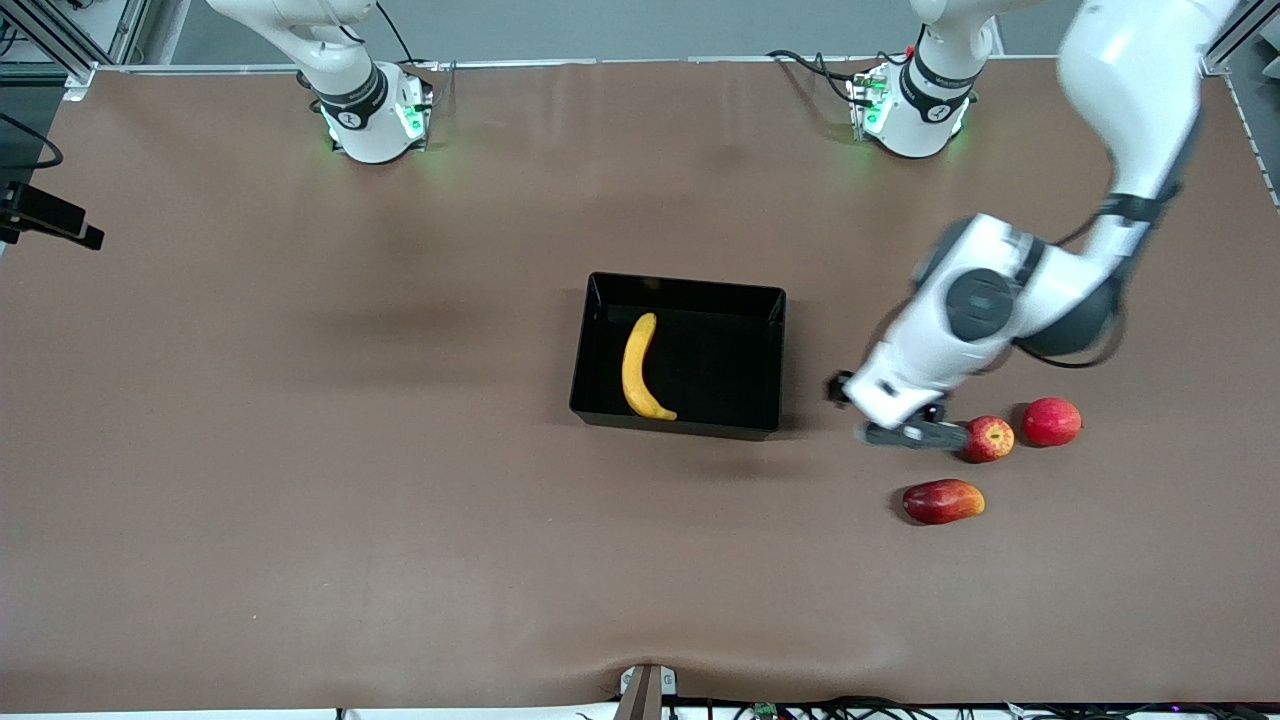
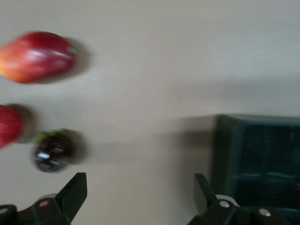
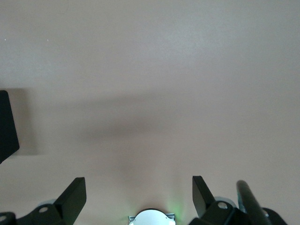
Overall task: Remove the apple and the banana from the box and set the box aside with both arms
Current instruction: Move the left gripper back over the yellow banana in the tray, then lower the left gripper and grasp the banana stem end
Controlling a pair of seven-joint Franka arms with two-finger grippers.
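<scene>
1. So: apple [image 1: 988,438] is already out, on the table toward the left arm's end, well apart from the box [image 1: 680,415]
2. banana [image 1: 641,368] is still in the box, lying along the wall on the right arm's side, curved, nothing on top of it
3. box sits mid-table, not yet moved aside
4. left gripper [image 1: 905,432] hangs over the table between the box and the apple, just beside the apple; fingers [image 2: 75,192] spread wide and empty in the left wrist view, so the apple is released
5. right gripper [image 3: 139,194] is at the far left edge of the front view, only partly in sight; the right wrist view shows its fingers spread over bare table with nothing between them; that arm waits
6. Step in hand, my read: apple drop-off is done, banana pick is next
7. Next move calls for a gripper over the box, coming down across the banana's middle, clear of the near wall
8. Clutter: a plain red round fruit [image 1: 1051,421] just beside the apple and an oblong red-orange fruit [image 1: 943,501] nearer the front camera
9. Risk: the apple could get nudged and roll when the left arm departs; nothing blocks the banana
</scene>
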